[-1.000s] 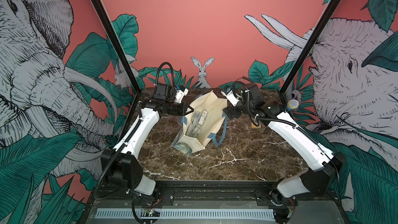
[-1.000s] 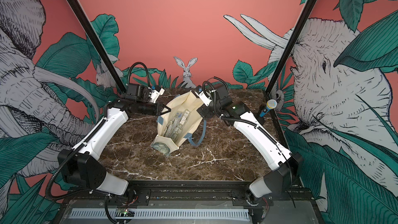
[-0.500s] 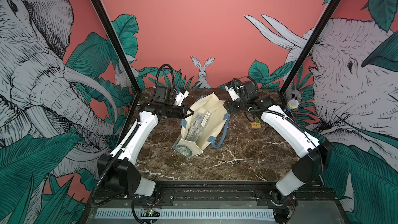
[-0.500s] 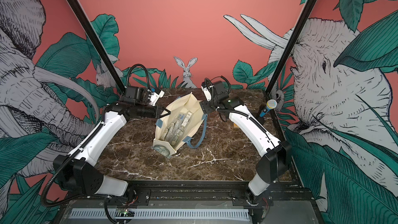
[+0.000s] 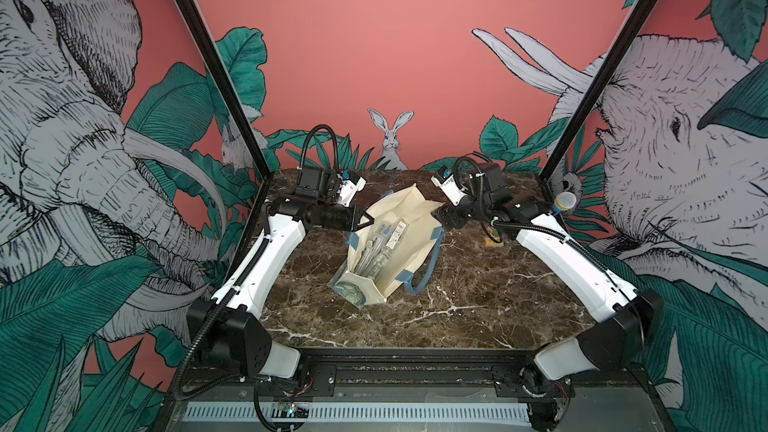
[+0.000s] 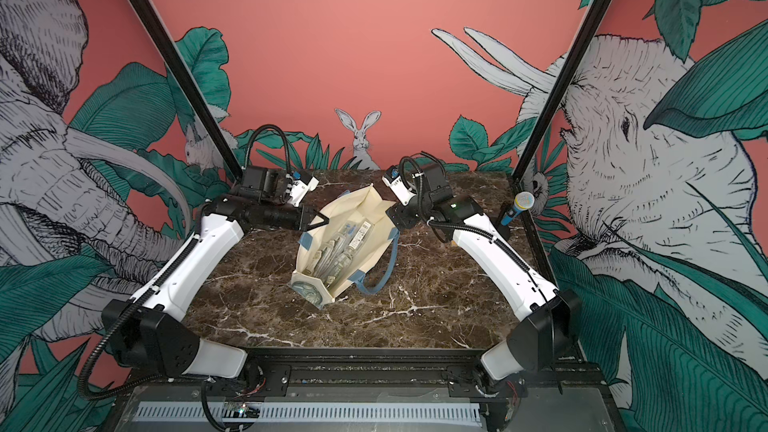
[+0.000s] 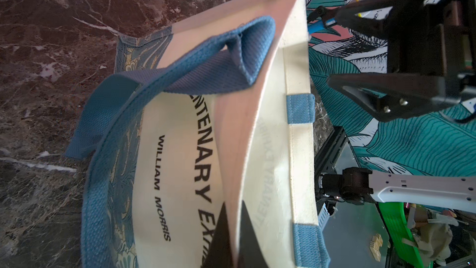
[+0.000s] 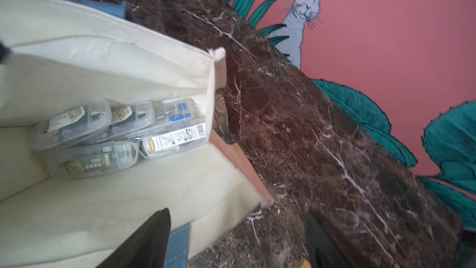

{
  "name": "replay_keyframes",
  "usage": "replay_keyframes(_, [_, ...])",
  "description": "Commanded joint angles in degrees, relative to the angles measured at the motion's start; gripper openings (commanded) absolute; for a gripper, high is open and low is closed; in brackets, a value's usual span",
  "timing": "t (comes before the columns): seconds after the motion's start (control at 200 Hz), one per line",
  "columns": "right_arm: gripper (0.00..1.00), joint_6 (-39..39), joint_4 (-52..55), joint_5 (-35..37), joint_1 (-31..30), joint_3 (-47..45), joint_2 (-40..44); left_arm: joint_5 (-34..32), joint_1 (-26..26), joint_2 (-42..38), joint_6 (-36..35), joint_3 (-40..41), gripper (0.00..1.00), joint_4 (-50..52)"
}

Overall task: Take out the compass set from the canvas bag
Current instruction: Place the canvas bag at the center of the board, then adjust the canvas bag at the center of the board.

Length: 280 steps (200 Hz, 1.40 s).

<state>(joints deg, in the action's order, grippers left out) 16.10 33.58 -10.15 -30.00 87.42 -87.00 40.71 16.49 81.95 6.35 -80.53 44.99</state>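
My left jaws stay clamped on one wall of the canvas bag point(image 5: 399, 243), holding its mouth agape. My right jaws, wide open and empty, have just dropped back to the bag's opposite rim, one finger point(image 8: 149, 235) inside. The compass set point(image 8: 172, 135) still lies deep in the bag; closing on that rim comes next, I judge.

We have the canvas bag point(image 5: 415, 243) standing mid-table point(image 5: 478, 305), mouth up, its length running from 1 o'clock to 7. Cases point(image 5: 376, 249) lie inside, toward the base. Left gripper point(image 5: 368, 218) on the mouth rim at 10, right gripper point(image 5: 436, 216) at the rim at 2. Block point(image 5: 494, 243) on the table at 3 of the bag, microphone point(image 5: 563, 203) beyond it.
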Motion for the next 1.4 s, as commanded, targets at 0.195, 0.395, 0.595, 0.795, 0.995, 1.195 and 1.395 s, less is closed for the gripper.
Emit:
replay_keyframes(0.195, [0.58,6.4,-0.8,-12.2,0.0,10.1,-12.3,3.9,0.7,-1.7,-3.1,-3.3,0.0,-0.2])
replay_keyframes(0.395, [0.22,4.5,0.1,-11.2,-0.1,10.8,-13.0,3.4,0.8,-1.2,-3.7,-4.1,0.0,0.6])
replay_keyframes(0.595, [0.0,-4.3,3.6,-2.5,-0.1,10.2,-10.6,-3.0,0.9,-2.5,-5.4,-4.9,0.22,5.6])
replay_keyframes(0.795, [0.0,-12.3,5.4,1.9,-0.1,4.0,-2.8,-11.0,1.3,-7.7,-8.5,-1.0,0.45,10.9])
replay_keyframes(0.995, [0.0,-13.9,5.1,2.1,-0.1,-2.8,4.1,-20.8,1.5,-8.1,-14.0,-2.0,0.57,11.1])
replay_keyframes(1.195, [0.0,-14.9,4.4,1.1,-0.1,-7.1,7.6,-20.5,6.3,-9.0,-24.8,1.1,0.61,-0.1])
replay_keyframes(1.395, [0.0,-15.2,3.3,-0.6,-0.1,-9.5,9.3,-12.7,6.5,-8.7,-28.1,6.5,0.69,-11.4])
